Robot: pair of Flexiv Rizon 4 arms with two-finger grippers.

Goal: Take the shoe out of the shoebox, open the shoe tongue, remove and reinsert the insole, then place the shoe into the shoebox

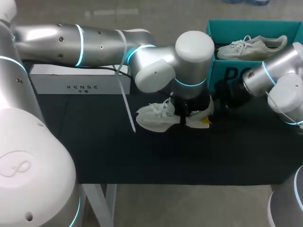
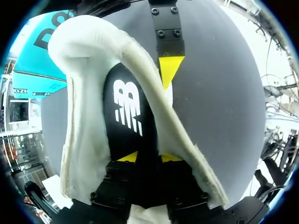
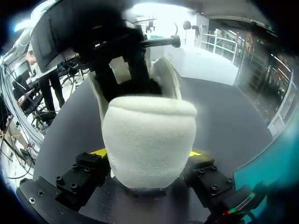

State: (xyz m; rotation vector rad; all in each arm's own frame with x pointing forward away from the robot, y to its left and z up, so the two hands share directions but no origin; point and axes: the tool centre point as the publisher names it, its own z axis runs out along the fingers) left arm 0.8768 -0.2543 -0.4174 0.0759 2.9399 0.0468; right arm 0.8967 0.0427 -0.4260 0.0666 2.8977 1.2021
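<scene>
The shoe (image 1: 154, 118) lies on the desk (image 1: 142, 156) beside the shoebox (image 1: 227, 75). Our right pincer (image 3: 147, 153) clamps its back end from both sides. Our left pincer (image 2: 148, 157) sits inside on the insole (image 2: 128, 107); we cannot tell whether it grips. We judge this the insole step; next comes a steady pull or push.

Setting: robotics lab. Indicated by left arm (image 1: 71, 40) and right arm (image 1: 277, 71), silver-cased, stationed at black-covered worktop (image 1: 142, 156); white equipment box (image 1: 75, 80) kept at rear.

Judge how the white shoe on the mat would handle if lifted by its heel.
Probably light: the shoe is low-cut fabric. Likely soft rather than stiff, since its collar walls bow around the insole. The right gripper clamps the padded heel, so slipping seems unlikely.
</scene>
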